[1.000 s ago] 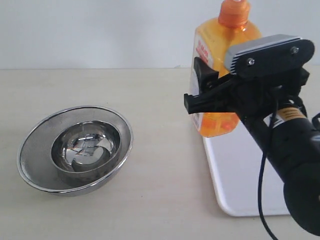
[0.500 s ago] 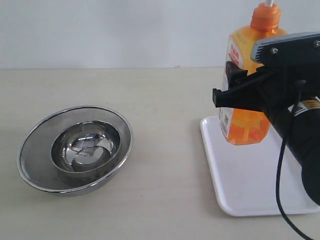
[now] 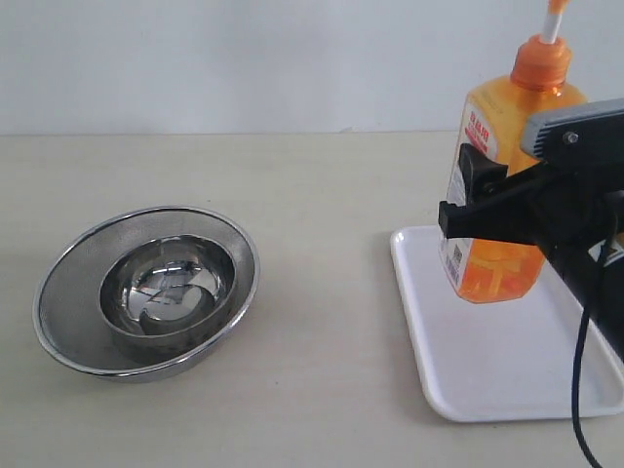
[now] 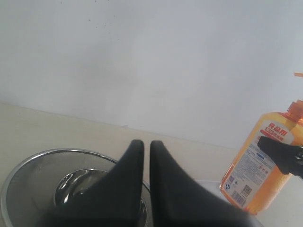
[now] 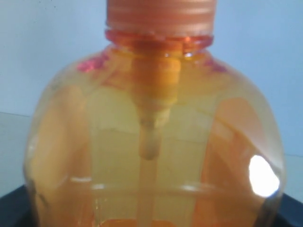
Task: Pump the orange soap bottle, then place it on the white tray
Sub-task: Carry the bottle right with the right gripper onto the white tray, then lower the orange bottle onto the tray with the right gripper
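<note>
The right gripper [image 3: 468, 195] has the orange soap bottle [image 3: 497, 268] clamped around its middle, one black finger on each side of the labelled body, jaws spread just as wide as the bottle. The bottle stands upright over the far left part of the white tray [image 3: 439, 341], with its white pump stem [image 3: 554, 19] running out of the top of the exterior view. From this angle it's hard to say whether its base is touching the tray surface or hanging above it.

In the right wrist view the bottle [image 5: 156, 142] fills the picture, orange liquid and dip tube showing through.

Over on the left of the table [image 3: 312, 175] sits a steel mesh bowl [image 3: 58, 292] with a smaller steel bowl [image 3: 171, 288] nested inside, well apart from the tray. The left gripper [image 4: 143, 144] is held in front of those bowls, fingers pressed nearly together with only a thin slit between them, gripping nothing.
</note>
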Available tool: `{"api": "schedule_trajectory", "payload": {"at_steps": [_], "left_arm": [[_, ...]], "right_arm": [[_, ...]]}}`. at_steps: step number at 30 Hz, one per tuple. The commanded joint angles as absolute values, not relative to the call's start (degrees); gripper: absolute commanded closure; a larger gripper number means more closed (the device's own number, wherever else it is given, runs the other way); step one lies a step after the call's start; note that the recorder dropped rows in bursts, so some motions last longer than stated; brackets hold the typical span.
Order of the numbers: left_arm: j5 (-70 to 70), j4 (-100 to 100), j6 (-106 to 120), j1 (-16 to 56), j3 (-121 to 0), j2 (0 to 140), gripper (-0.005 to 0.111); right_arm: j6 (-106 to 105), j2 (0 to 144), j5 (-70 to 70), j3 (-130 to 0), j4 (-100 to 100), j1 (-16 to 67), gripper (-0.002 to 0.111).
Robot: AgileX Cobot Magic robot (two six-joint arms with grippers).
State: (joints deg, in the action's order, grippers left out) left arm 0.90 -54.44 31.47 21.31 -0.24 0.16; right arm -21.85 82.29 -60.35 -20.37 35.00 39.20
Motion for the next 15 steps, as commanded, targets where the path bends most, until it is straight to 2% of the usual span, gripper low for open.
{"api": "schedule_trajectory", "payload": {"at_steps": [1,15], "left_arm": [[0.7,-54.4,31.7,21.2,0.0,0.0,0.102],[0.9,-54.4,31.7,21.2,0.0,0.0,0.102]], "right_arm": [[-21.1,83.2,-65.9,-20.5,32.4,38.8,0.109],[-15.9,97.1,-70.0,-20.5,31.2,38.8,0.109]]}}
